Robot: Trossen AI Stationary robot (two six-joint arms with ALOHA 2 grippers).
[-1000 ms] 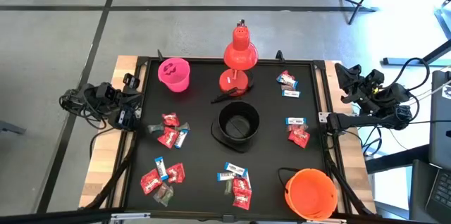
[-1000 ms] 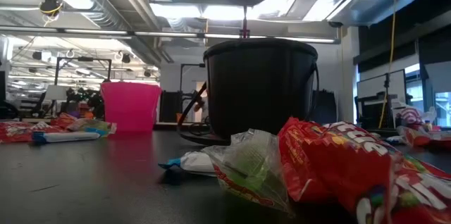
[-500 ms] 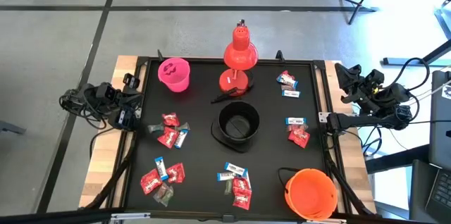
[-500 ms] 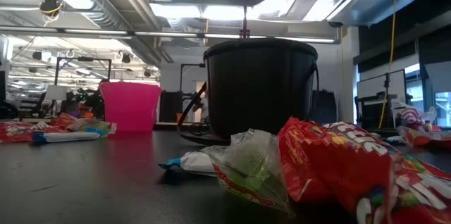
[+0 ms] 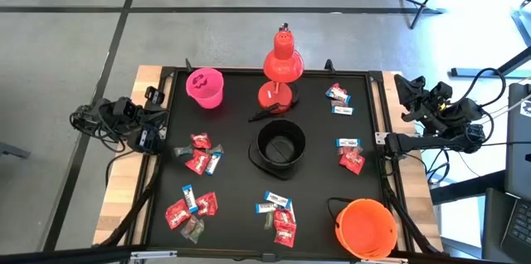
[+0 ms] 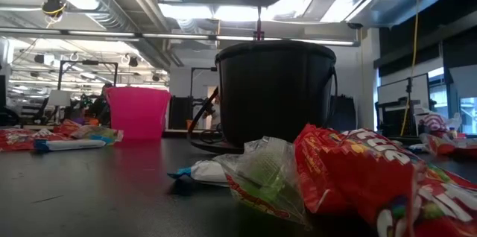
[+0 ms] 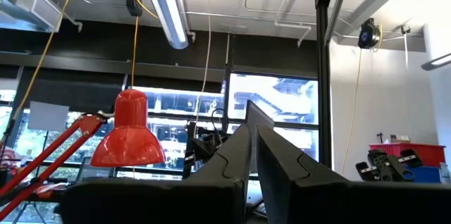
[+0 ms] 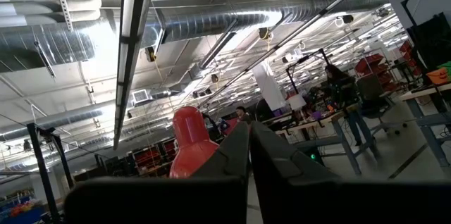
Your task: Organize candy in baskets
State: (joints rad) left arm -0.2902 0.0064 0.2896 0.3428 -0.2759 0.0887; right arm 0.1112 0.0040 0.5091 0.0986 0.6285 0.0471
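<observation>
Candy lay loose on the desk; left gripper and right gripper, both closed and empty, needed opening above one sweet

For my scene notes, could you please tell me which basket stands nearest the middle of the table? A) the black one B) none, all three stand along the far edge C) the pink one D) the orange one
A: in the high view the black basket stands mid-table, the pink basket at a far corner and the orange basket at a near corner.
</observation>
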